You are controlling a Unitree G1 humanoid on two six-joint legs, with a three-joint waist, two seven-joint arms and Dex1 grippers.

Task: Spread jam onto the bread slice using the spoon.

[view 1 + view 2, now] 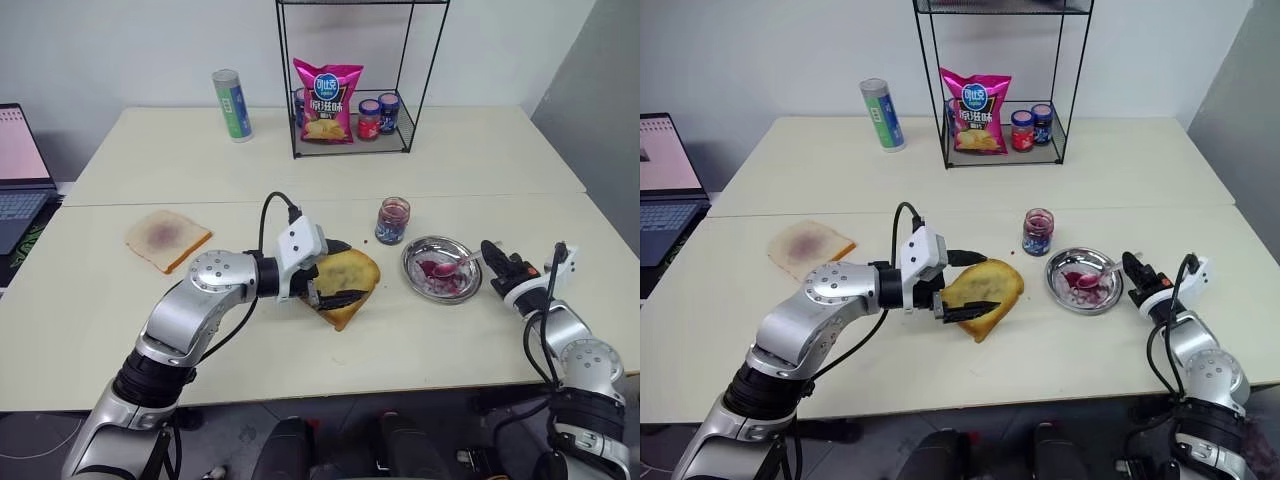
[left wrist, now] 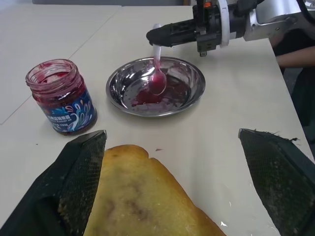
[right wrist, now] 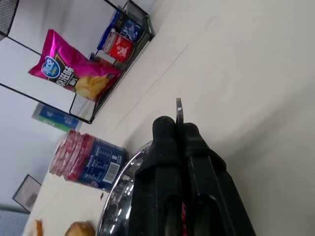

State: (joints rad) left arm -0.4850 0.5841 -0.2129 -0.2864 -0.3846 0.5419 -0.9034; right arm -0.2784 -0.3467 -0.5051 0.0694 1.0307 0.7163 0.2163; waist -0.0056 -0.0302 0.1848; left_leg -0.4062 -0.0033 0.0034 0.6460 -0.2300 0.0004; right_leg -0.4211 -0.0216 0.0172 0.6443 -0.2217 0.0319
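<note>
The spoon (image 2: pixel 157 69) was my reference: its handle was pinched between the closed fingers of my right gripper (image 1: pixel 492 254), and its bowl dipped into the red-purple jam (image 1: pixel 440 270) smeared across the round metal dish (image 1: pixel 441 270). The big cream table (image 1: pixel 480 160) spread out under all of it, and well behind the spoon stood the black wire rack (image 1: pixel 352 80) with a pink chip bag (image 1: pixel 326 100) and two small lidded jars. Well to the left of the spoon, my left gripper (image 1: pixel 335 272) had its fingers spread wide on either side of the bread slice (image 1: pixel 346 282), the thick golden one, which sat tilted with a faint dark streak on its face. Farther left lay a paler slice (image 1: pixel 166 238) with a purple stain. Just beside the dish, toward the rack, stood the open jam jar (image 1: pixel 393 220).
</note>
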